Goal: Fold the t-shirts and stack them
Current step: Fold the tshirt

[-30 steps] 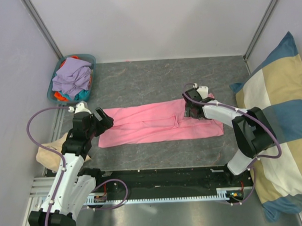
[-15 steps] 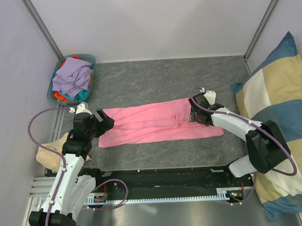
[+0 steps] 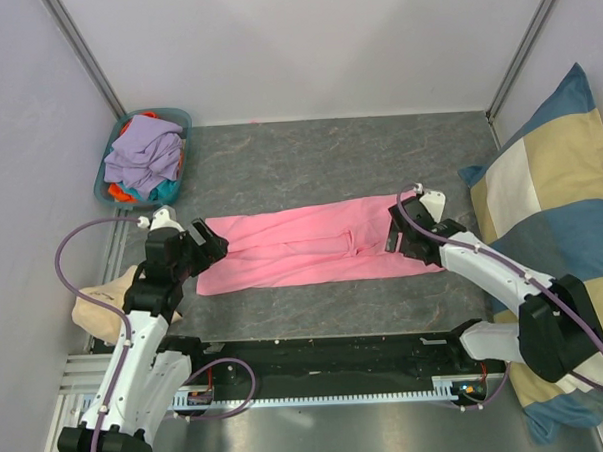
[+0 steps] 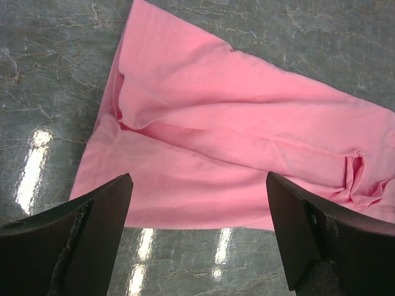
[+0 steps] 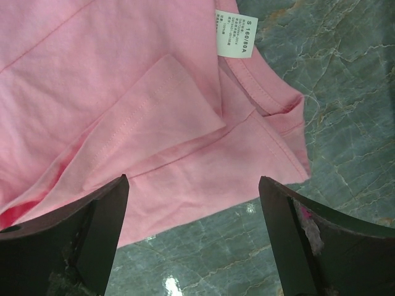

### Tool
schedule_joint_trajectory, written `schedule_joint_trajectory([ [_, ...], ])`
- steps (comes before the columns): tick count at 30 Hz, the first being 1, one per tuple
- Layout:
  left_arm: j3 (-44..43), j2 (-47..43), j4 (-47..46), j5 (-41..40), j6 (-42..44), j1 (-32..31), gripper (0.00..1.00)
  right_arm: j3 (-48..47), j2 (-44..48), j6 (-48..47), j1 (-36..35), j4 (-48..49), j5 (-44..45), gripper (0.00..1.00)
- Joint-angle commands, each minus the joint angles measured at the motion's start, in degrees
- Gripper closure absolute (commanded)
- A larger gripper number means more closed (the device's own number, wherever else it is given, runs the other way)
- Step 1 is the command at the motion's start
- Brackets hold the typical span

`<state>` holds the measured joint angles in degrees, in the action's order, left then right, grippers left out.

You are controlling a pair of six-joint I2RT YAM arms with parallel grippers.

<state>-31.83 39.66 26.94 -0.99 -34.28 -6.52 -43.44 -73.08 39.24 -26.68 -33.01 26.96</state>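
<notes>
A bright pink t-shirt (image 3: 313, 251) lies folded into a long flat strip across the middle of the table. Its white neck label (image 5: 233, 34) shows at the right end. My left gripper (image 3: 210, 240) hovers open over the strip's left end (image 4: 234, 142), with nothing between its fingers. Over the right end (image 5: 154, 92) my right gripper (image 3: 400, 232) also stands open and empty. In each wrist view the jaws straddle the shirt's near edge and bare table. A lavender t-shirt (image 3: 143, 153) is piled with teal and orange ones in a basket at the back left.
The teal basket (image 3: 182, 116) sits in the back left corner. A large blue-and-cream checked cushion (image 3: 572, 234) fills the right side. A beige cloth (image 3: 95, 310) lies at the left table edge beside the left arm. Grey marbled table (image 3: 308, 156) stretches behind the shirt.
My right arm has shifted a little toward the front and right, keeping its gripper over the shirt's right end. The left arm and the shirt have stayed put.
</notes>
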Motion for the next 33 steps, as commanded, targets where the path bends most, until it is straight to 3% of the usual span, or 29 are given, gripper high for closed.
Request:
schedule_joint_trajectory([
  [1, 0.02, -1.34, -0.57, 0.38, -1.23, -0.15, 0.03, 1.78, 4.16, 1.36, -0.22, -0.83, -0.15, 0.05],
  [6, -0.51, -0.64, -0.57, 0.73, -1.49, -0.16, 0.03, -0.94, 0.5, -0.31, -0.22, 2.6, 3.35, 0.04],
  [12, -1.21, -1.08, -0.13, 0.64, -1.31, -0.15, 0.03, -8.14, -13.64, -2.42, -0.13, 5.94, 6.35, 0.03],
  [18, -1.48, -1.25, 0.48, 0.29, -1.14, -0.16, 0.03, -13.77, -19.81, -3.47, -0.04, 7.18, 6.53, 0.02],
  [33, -0.42, -1.34, 0.57, -0.06, -1.05, -0.16, 0.03, -6.49, -17.45, -1.28, -0.04, 6.21, 3.98, 0.02],
])
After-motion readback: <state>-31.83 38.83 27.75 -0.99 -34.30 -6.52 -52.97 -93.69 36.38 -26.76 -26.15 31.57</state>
